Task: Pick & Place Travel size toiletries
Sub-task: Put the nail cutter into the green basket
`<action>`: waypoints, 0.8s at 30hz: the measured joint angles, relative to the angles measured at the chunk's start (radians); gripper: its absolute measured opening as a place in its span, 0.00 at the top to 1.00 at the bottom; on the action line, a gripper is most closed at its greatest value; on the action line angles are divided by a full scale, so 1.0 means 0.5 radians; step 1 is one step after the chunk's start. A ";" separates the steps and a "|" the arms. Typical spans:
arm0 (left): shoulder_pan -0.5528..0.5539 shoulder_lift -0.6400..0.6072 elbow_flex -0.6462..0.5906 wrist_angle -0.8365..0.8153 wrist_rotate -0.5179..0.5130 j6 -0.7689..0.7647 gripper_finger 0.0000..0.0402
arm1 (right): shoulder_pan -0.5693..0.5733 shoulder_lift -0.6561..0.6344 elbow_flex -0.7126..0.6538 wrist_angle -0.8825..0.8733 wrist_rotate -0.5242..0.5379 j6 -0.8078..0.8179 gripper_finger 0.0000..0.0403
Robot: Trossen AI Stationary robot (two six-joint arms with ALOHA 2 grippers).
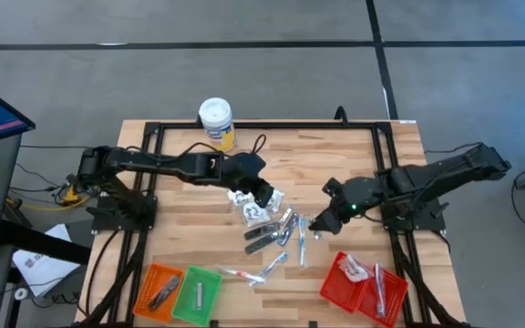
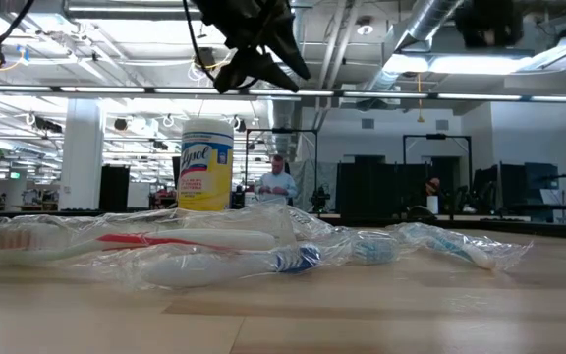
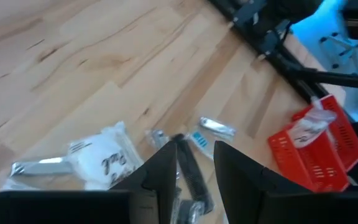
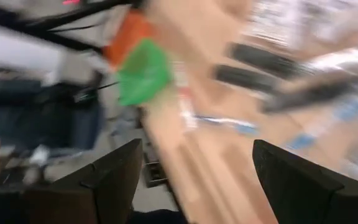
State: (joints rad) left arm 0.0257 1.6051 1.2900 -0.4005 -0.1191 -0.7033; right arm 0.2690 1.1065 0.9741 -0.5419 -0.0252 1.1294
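The pile of travel-size toiletries (image 1: 272,223), white square sachets with black marks, slim silvery wrapped sticks and dark narrow pieces, lies in the middle of the pale wooden desk (image 1: 190,241). The left hand (image 1: 262,194) hangs over the pile's upper left edge, high above a white sachet (image 3: 101,163). Its two dark fingers (image 3: 163,171) stand a narrow gap apart, and in the left wrist view a dark narrow item (image 3: 191,177) shows in that gap; whether they pinch it I cannot tell.

The right hand (image 1: 322,221) sits just right of the pile, fingers spread wide with nothing between them; the nearest silvery stick (image 1: 301,244) lies close beside it.

A few clear-wrapped toothbrushes (image 1: 258,271) lie apart from the pile, toward the near edge of the desk. At that edge stand an orange mesh basket (image 1: 158,290) and a green mesh basket (image 1: 196,293) side by side, and a red mesh basket (image 1: 363,287) farther right holding some wrapped items. A yellow canister with a white lid (image 1: 216,121) stands at the far edge, behind the left arm.
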 joint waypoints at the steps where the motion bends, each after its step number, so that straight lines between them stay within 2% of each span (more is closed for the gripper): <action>1: 0.000 0.000 0.000 0.024 -0.009 -0.001 0.75 | -0.026 0.006 0.000 -0.082 0.001 0.041 0.26; 9: 0.000 0.000 0.000 0.201 -0.017 0.022 0.75 | -0.215 0.131 0.000 -0.545 0.007 0.015 0.26; 15: 0.000 0.001 -0.002 0.207 -0.014 0.034 0.75 | -0.283 0.367 0.000 -0.610 0.011 0.002 0.27; 24: -0.033 0.001 -0.002 0.209 -0.012 0.039 0.75 | -0.236 0.729 0.000 -0.636 0.021 -0.118 0.30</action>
State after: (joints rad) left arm 0.0094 1.6054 1.2892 -0.2960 -0.1249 -0.6836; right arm 0.1511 1.4709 0.9741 -0.8597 -0.0149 1.0706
